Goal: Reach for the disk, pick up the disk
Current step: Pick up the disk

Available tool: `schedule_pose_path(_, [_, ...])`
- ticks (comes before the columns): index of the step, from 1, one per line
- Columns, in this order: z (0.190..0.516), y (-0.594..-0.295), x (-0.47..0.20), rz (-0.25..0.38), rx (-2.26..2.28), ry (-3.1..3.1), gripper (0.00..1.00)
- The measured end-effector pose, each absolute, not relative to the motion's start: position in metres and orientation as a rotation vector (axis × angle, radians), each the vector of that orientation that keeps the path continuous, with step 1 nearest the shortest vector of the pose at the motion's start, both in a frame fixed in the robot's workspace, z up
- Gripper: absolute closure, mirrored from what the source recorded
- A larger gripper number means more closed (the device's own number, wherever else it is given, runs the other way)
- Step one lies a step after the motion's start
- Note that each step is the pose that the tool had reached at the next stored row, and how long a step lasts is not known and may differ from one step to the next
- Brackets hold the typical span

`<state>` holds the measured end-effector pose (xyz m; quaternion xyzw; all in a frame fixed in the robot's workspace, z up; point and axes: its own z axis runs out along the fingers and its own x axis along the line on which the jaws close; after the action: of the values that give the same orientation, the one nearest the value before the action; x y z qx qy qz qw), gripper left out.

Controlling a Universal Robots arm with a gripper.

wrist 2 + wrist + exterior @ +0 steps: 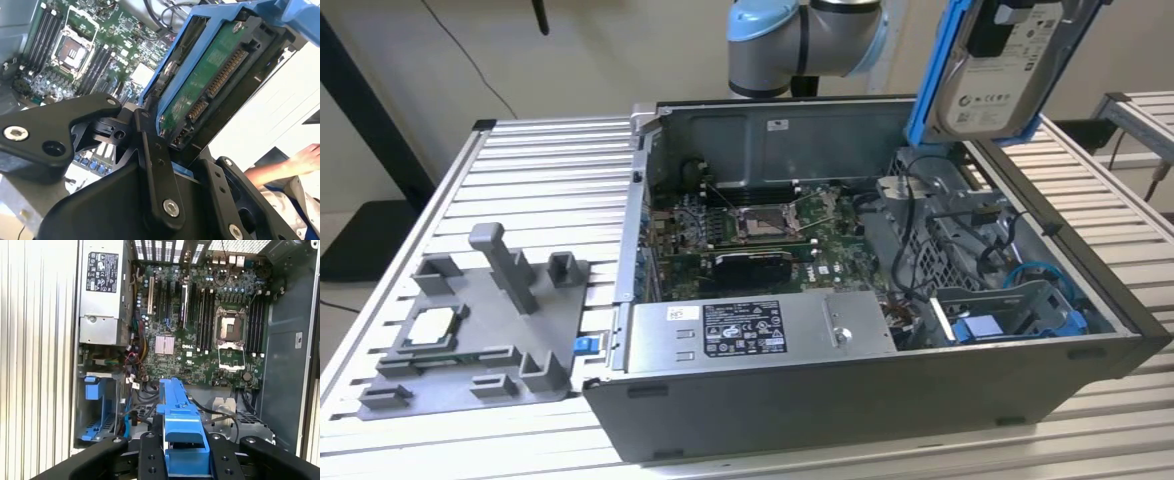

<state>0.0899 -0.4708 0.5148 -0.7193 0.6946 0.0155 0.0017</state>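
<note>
Ribbed aluminium counter (520, 170), pale wall behind; open computer case (881, 400) lying on it.

Item 1. Disk (1007, 75): silver-grey hard drive with white label in a bright blue bracket. Location: in the air above the case's far corner at the exterior view's right, held on edge and clear of the case. In the second wrist view its green circuit-board underside and connectors face the camera (210, 95).

Item 2. Tool (185, 452): black fingers (150, 460) stand on either side of the blue bracket and clamp it; the disk hangs from this grip alone.

Item 3. Blue drive bay (1007, 320): inside the case at the near corner, exterior view's right; well below the disk.

Item 4. Motherboard (761, 225): bare processor socket, memory slots. Power supply (747, 330) along the near wall.

Item 5. Grey fixture tray (480, 330): on the counter at the exterior view's left, carrying a small square silver chip (430, 325).

Item 6. Person's hand (305, 160): beyond the counter, second wrist view.

Status: reach done; pick-up judged done, the disk being lifted and free.
</note>
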Motion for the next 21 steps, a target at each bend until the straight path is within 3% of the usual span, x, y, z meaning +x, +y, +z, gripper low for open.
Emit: schedule_pose_path(21, [0.508, -0.521, 0.092, 0.049, -2.256, 2.181, 1.0])
